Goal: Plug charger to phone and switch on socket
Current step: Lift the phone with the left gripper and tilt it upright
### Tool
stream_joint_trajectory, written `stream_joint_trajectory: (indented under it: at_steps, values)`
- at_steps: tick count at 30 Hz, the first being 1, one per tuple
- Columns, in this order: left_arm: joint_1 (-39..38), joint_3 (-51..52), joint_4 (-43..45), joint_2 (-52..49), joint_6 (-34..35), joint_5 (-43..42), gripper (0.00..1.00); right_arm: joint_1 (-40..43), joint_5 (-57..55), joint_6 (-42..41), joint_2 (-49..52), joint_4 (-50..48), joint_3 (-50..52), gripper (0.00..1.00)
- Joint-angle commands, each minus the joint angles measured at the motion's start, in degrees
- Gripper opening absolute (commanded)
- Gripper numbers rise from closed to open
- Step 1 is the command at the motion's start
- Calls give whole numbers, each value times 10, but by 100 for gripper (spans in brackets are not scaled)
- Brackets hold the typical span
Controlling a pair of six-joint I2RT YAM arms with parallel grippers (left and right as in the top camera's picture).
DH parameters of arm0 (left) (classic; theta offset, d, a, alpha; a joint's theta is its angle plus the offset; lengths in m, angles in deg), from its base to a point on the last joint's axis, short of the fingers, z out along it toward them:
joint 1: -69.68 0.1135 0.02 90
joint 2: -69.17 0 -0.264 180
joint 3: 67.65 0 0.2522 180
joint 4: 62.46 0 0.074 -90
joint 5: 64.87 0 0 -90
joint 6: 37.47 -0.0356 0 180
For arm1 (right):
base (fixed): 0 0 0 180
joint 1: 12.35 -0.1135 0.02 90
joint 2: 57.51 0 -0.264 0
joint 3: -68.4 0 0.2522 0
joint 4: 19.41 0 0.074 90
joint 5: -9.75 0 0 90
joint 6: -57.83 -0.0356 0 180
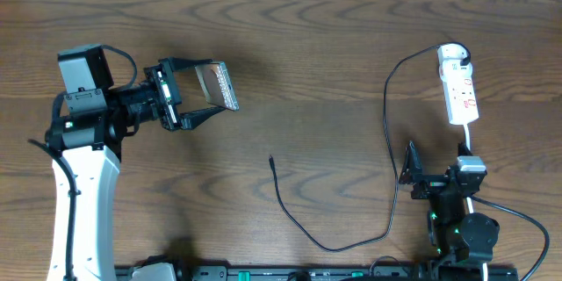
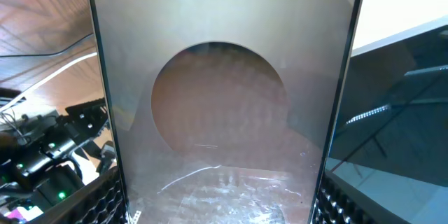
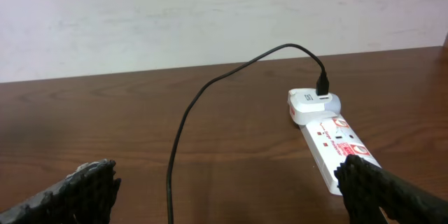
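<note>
Phone (image 2: 224, 112) sits clamped in the left end effector (image 1: 205, 90); right end effector (image 3: 225, 176) gapes empty; next probably calls for pinching the charger (image 1: 272, 162) tip off the tabletop (image 1: 334, 53).

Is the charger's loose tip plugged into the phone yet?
No, the charger tip lies bare on the table, well apart from the phone in the left gripper.
</note>
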Motion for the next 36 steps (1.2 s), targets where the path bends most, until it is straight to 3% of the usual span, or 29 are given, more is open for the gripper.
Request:
stream_joint_trajectory:
  at_steps: [1,8,15,21,24,36]
  values:
    - [3,-14,5,5,4,-21,7,-3,0,-7,-2,3,0,99]
    - [3,-14,5,5,-39,29,7,-3,0,-7,-2,3,0,99]
    - [-1,-13,-32,5,-255,264,8,-3,0,-7,-2,3,0,99]
    - [-35,-13,-164,1,-258,471,7,-3,0,-7,-2,3,0,99]
    - [-57,-13,-200,-4,-258,526,7,-3,0,-7,-2,3,0,99]
    - [-97,-13,-207,-21,-258,538,7,-3,0,-7,-2,3,0,99]
